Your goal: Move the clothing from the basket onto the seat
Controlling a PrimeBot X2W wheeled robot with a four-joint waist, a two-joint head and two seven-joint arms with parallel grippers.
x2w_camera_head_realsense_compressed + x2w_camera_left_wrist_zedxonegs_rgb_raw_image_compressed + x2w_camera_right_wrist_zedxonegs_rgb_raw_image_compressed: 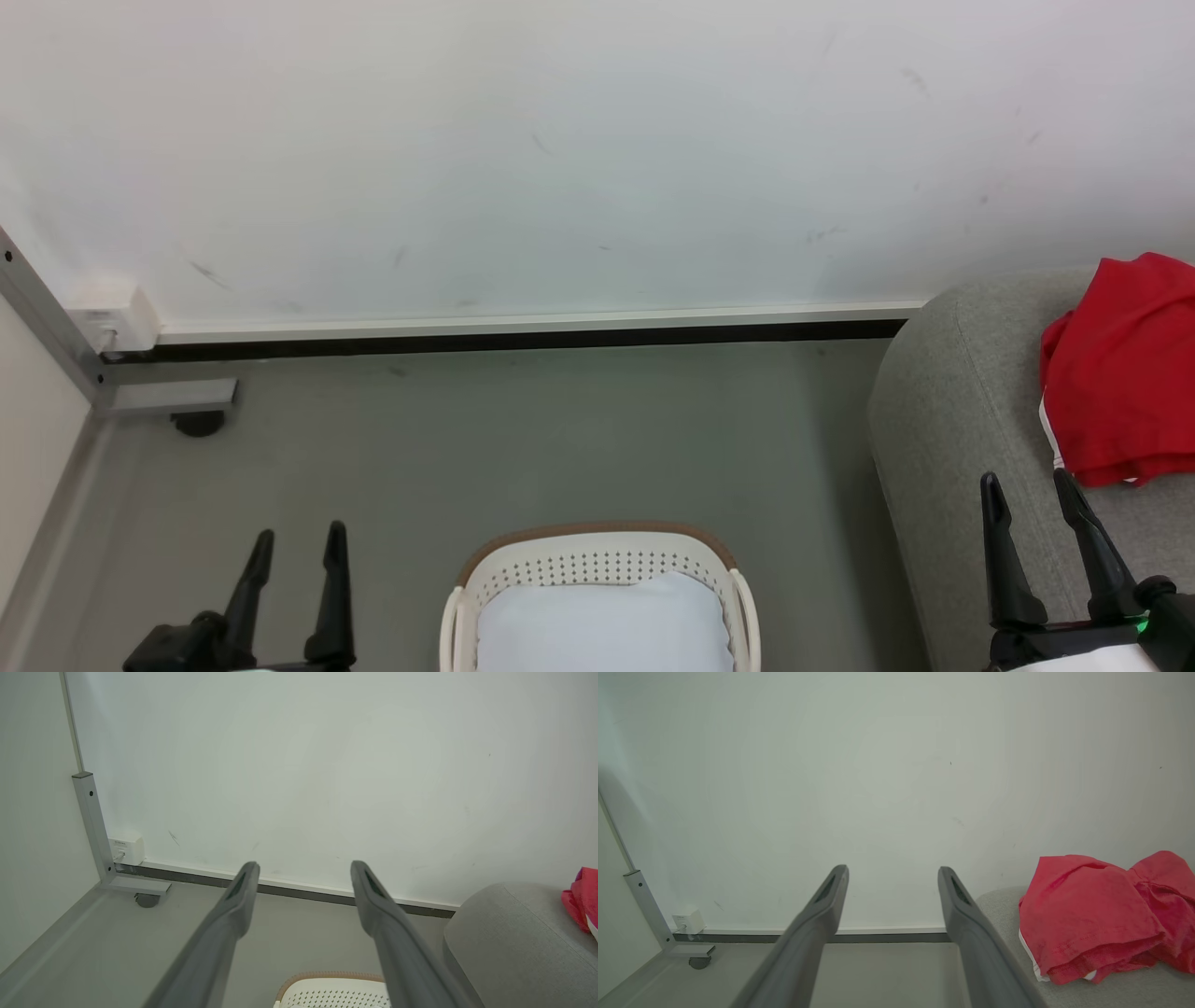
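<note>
The red clothing [1125,373] lies crumpled on the light grey seat [952,411] at the right, white trim showing at its lower edge; it also appears in the right wrist view [1101,914] and at the edge of the left wrist view [581,898]. The white basket [597,560] with a brown rim stands on the floor at bottom centre, holding a pale blue-white pad [602,625]. My left gripper [294,541] is open at the lower left, left of the basket. My right gripper [1027,485] is open over the seat's front, just below the clothing, holding nothing.
A white wall with a dark baseboard [523,336] runs across the back. A grey metal post [47,317] with a foot and caster [198,422] and a white socket box [112,317] stand in the left corner. Grey floor [560,439] lies between wall and basket.
</note>
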